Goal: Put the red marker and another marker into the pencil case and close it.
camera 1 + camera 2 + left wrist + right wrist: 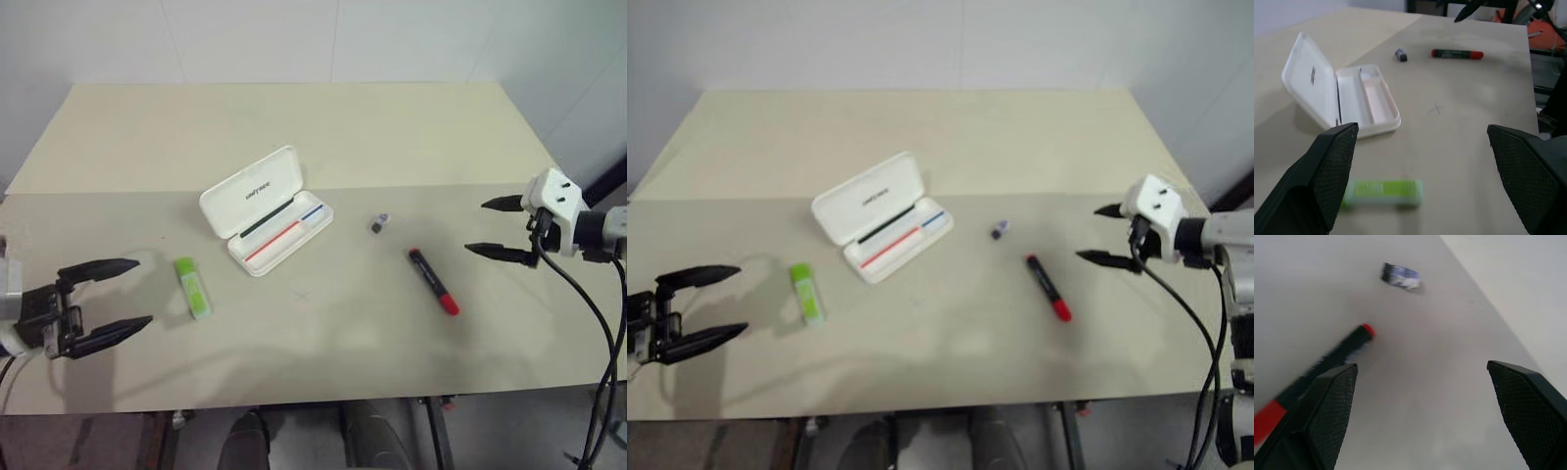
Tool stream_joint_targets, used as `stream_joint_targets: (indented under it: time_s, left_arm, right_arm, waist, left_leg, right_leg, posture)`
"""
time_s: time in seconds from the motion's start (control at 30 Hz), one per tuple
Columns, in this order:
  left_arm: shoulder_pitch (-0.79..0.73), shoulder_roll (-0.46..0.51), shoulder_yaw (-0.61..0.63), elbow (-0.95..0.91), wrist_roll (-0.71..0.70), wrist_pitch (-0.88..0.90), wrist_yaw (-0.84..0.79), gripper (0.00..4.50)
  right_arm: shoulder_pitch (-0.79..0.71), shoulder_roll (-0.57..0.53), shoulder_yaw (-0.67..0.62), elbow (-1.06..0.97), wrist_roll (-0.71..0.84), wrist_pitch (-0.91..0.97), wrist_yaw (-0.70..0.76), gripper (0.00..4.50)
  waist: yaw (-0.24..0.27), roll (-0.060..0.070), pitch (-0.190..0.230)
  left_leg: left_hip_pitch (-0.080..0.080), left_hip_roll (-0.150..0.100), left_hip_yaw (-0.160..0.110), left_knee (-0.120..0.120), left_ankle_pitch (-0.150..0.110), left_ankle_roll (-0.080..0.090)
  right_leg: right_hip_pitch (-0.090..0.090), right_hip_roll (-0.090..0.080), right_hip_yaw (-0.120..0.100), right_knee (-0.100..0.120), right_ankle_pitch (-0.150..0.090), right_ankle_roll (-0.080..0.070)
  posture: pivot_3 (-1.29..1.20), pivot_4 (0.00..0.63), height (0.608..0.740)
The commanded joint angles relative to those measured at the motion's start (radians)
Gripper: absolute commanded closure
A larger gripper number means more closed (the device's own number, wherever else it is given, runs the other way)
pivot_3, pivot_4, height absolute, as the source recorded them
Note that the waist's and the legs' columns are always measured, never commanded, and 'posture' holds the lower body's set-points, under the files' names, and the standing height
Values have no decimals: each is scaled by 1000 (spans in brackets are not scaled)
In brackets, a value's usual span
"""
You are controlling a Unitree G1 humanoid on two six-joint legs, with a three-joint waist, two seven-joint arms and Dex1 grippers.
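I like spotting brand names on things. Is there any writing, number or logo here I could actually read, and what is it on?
Lid of the open white pencil case: a short line of dark lettering, too small to read for certain.
Black barrel of the red marker: faint print, blurred, unreadable.
Green marker: no readable text.

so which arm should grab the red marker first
Right. The red marker lies on the table just beside the open right tool; the left tool is far across, nearer the green marker.
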Motion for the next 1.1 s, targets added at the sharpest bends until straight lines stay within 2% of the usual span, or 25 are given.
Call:
stream_joint_targets:
  time_s: [0.03,0.2,0.37,0.57,0.7,0.9,1.1]
  left_arm:
    - [-47,-7,-28,-10,5,-8,22,0]
    - [-159,-35,-103,36,41,-38,43,0]
    - [-326,-94,-230,86,116,-70,99,0]
    - [-381,-147,-355,63,185,-41,158,0]
    - [-414,-151,-412,53,232,2,221,0]
    - [-502,-183,-483,89,326,32,323,0]
    - [-534,-228,-569,116,365,38,310,0]
  right_arm:
    - [47,9,-60,-116,49,44,-45,21]
    - [152,38,-118,-297,111,141,-126,21]
    - [160,83,-107,-413,145,209,-205,21]
    - [211,139,-110,-528,168,265,-288,21]
    - [285,152,-151,-636,208,317,-332,21]
    - [319,162,-152,-675,224,337,-375,21]
    - [313,180,-137,-659,213,322,-405,21]
  waist:
    - [0,0,0]
    - [-1,0,0]
    - [9,0,0]
    - [20,0,0]
    - [24,0,0]
    - [39,0,0]
    - [44,0,0]
  left_leg:
    - [0,0,0,1,0,0]
    - [0,0,0,3,0,0]
    - [0,0,-1,6,1,0]
    - [0,0,-2,5,1,1]
    - [-1,0,-3,4,0,1]
    - [-1,0,-3,6,0,1]
    - [-1,0,-3,6,0,1]
  right_leg:
    - [0,0,0,0,0,0]
    - [0,0,1,3,1,1]
    - [2,1,1,4,2,2]
    - [2,2,1,4,9,16]
    - [1,2,0,3,8,17]
    - [2,2,0,3,9,17]
    - [2,2,0,3,8,16]
  posture:
    - [0,150,740]
    - [0,150,740]
    - [0,150,740]
    - [0,150,740]
    - [0,150,740]
    - [0,150,740]
    - [0,150,740]
